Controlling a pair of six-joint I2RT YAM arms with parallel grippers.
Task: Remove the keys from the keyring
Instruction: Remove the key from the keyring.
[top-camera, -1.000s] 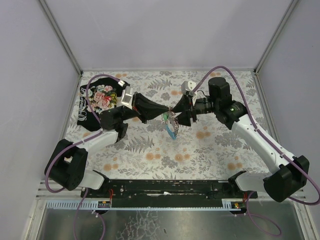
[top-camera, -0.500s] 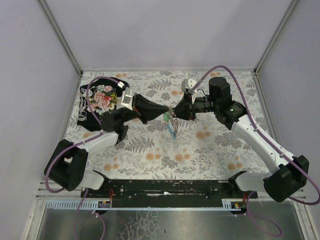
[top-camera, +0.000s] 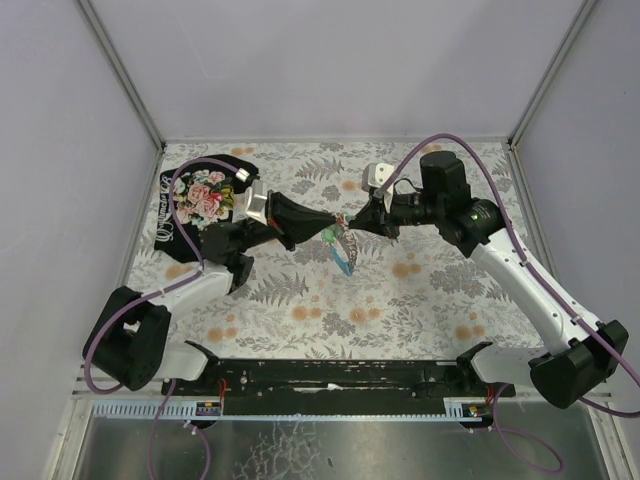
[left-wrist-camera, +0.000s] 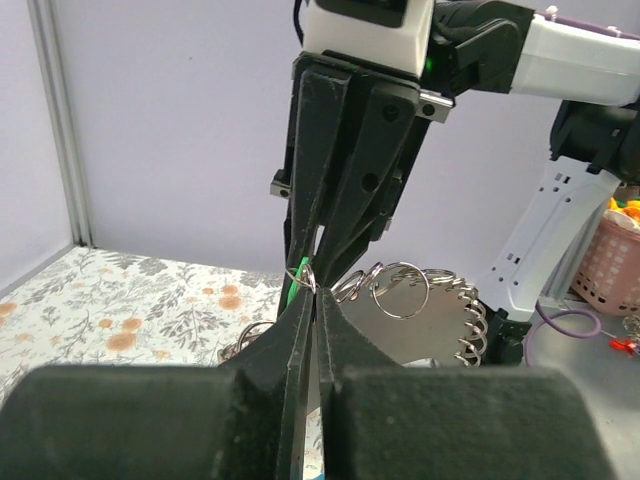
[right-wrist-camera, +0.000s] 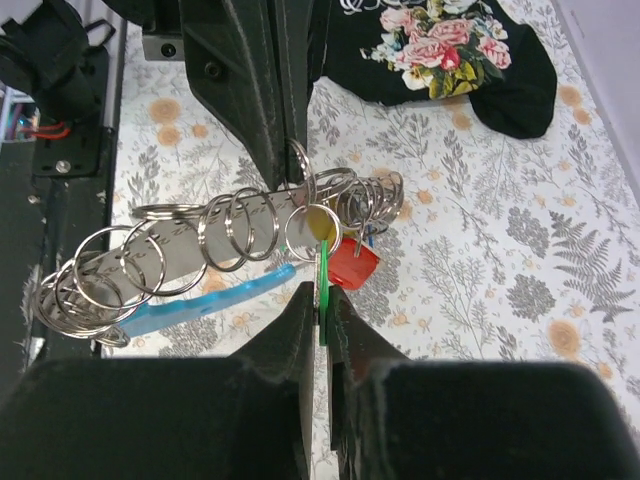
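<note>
Both arms reach inward and meet in mid-air over the floral counter (top-camera: 420, 300), tips almost touching. My left fingers (left-wrist-camera: 292, 345) are pressed together, pinching the thin wire keyring (left-wrist-camera: 303, 270). My right fingers (right-wrist-camera: 298, 335) are clamped on the flat green key (right-wrist-camera: 322, 265). The other keys (right-wrist-camera: 352, 268), with red and yellow plastic heads, hang beside it, next to silvery split rings (right-wrist-camera: 230, 225) and a curved light-blue fob (right-wrist-camera: 200, 305). A black floral cloth (top-camera: 200, 195) lies far left.
</note>
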